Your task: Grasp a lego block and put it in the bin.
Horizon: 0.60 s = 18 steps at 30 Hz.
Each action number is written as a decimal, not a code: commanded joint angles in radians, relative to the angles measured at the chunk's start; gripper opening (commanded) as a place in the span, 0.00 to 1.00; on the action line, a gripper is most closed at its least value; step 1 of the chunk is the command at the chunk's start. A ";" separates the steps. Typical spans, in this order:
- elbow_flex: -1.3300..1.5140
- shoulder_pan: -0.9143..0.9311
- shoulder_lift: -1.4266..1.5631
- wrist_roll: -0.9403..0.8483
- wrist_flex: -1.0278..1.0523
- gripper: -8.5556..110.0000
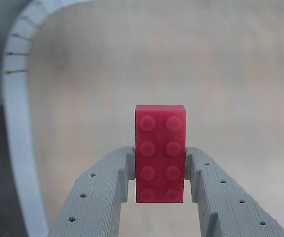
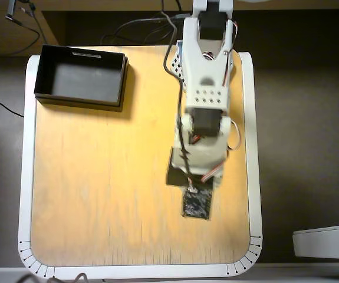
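Now red blk (image 1: 160,153) in claw (image 1: 159,169).

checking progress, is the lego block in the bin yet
No, the lego block sits clamped in the claw; the bin holds nothing.

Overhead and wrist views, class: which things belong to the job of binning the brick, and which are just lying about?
Belong to the job:
- lego block, held between the gripper fingers
- bin, at the table's far left corner, overhead view

Just lying about:
- cables behind the table
- pale grey object, lower right
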 commanded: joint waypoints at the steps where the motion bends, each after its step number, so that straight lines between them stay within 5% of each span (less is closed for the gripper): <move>1: -0.123 0.187 0.184 0.044 0.110 0.08; 18: -0.118 0.996 0.202 0.327 0.265 0.08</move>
